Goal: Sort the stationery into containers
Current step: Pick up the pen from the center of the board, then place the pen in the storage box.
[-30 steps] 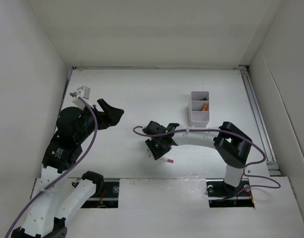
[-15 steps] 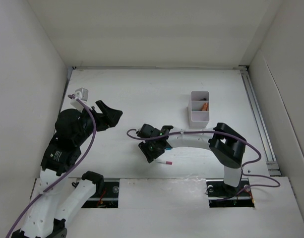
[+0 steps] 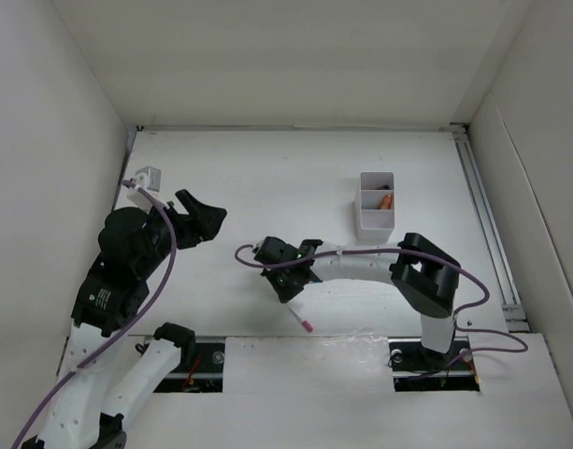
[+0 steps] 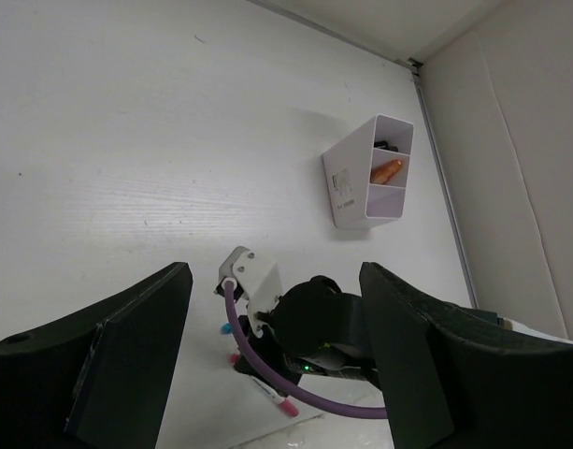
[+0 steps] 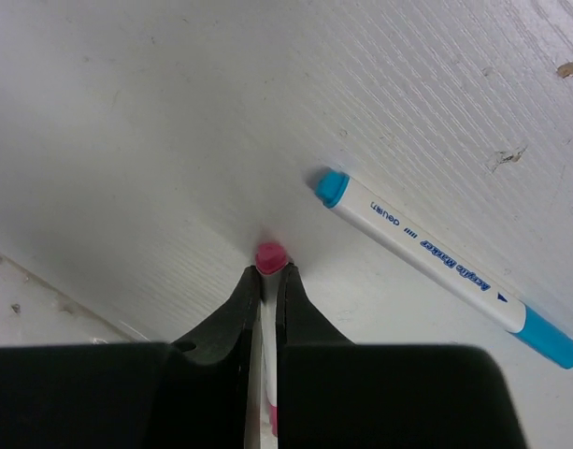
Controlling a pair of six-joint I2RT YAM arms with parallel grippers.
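table [image 5: 127, 112]: we're looking at white board here, matt, with a fine ribbed grain and a few scuffs.
blue-capped pen [image 5: 445, 271]: smooth white plastic barrel with printed lettering, and we see a slight shine on the blue plastic caps.
pink-capped pen [image 5: 269, 255]: we catch a pink plastic tip with a dull sheen.
right gripper [image 5: 270, 279]: black plastic fingers, matt.
left gripper [image 4: 275, 276]: the same matt black plastic, we'd say.
container [image 4: 351, 192]: white plastic, smooth, faintly glossy walls.
cable [image 4: 233, 309]: purple sheath, smooth and rubbery-looking.

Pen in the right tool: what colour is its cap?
The pen has a pink cap, clearest in the right wrist view.
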